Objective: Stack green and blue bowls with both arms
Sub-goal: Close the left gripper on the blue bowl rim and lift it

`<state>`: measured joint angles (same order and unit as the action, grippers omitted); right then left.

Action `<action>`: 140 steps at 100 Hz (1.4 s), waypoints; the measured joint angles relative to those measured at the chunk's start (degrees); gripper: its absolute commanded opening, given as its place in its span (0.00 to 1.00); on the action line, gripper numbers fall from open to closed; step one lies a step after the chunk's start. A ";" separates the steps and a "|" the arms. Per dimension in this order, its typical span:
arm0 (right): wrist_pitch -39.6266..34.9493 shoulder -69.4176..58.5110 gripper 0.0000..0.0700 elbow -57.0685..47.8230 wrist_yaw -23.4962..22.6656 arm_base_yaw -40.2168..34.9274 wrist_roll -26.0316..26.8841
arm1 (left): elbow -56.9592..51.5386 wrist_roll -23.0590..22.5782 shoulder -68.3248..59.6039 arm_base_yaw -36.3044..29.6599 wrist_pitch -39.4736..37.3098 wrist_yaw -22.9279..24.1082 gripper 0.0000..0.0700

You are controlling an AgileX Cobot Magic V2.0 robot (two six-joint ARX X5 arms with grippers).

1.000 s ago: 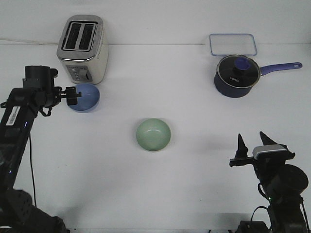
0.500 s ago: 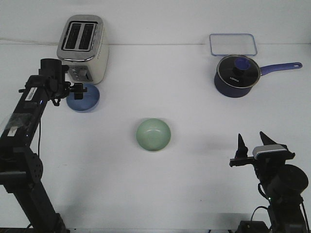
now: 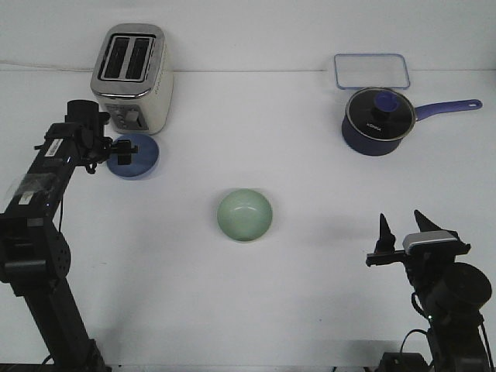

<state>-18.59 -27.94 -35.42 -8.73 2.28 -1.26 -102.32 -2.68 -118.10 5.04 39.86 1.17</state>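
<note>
Front view: left gripper (image 3: 122,151) at upper left is open at the blue bowl (image 3: 137,156). Green bowl (image 3: 244,215) lies centre frame, well apart. Right gripper (image 3: 402,228), lower right, stands wide and holds nothing.

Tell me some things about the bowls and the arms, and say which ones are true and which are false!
1. The green bowl sits alone in the middle of the table. True.
2. The blue bowl is stacked inside the green one. False: it is apart, beside the toaster.
3. The left gripper is at the blue bowl. True.
4. The right gripper holds the saucepan. False: its fingers are spread and empty, far from it.
5. The saucepan has no lid. False: a glass lid is on it.
</note>
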 measured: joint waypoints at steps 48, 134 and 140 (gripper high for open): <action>0.00 0.00 0.67 0.00 0.00 0.00 0.00 | -0.04 0.00 -0.87 -0.02 -0.61 -1.36 0.19; 0.00 0.00 0.67 0.00 -0.02 0.00 0.00 | -0.79 0.31 6.86 0.94 8.55 -14.19 0.00; 0.00 0.00 0.67 0.00 -0.02 0.00 0.00 | -0.79 0.48 9.90 0.77 9.92 -17.27 0.00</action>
<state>-18.59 -27.94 -35.42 -8.75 2.28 -1.26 -103.11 -2.20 -108.20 5.80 49.78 -16.10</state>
